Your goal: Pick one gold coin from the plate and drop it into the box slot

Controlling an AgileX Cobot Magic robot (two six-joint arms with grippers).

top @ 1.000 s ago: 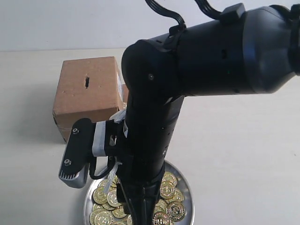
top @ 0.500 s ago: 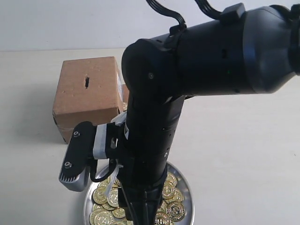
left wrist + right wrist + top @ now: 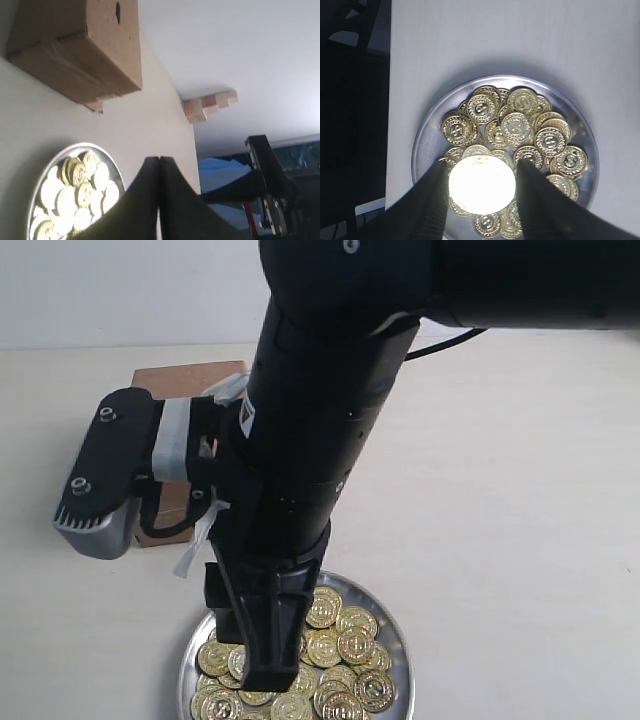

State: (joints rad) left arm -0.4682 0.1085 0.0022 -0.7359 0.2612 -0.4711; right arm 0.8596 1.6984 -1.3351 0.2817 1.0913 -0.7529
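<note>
so right now the right end effector (image 3: 481, 170) is pinching one gold coin (image 3: 481, 186) between its fingers (image 3: 425, 210), hanging over the pile of coins (image 3: 519, 127) in the plate (image 3: 425, 145). the held coin is blown out bright, so no detail on it. in the right wrist view the plate sits just beside one edge of the worktop (image 3: 470, 40), with dark space past that edge. the exterior view shows lots of bare worktop on the right of the plate. the box (image 3: 75, 50) is behind the plate and apart from it, with a bare strip between. the slot (image 3: 118, 12) is in its top face, not at any edge; in the exterior view the arm hides it. left end effector (image 3: 159, 200) is pressed together with nothing in it.
</note>
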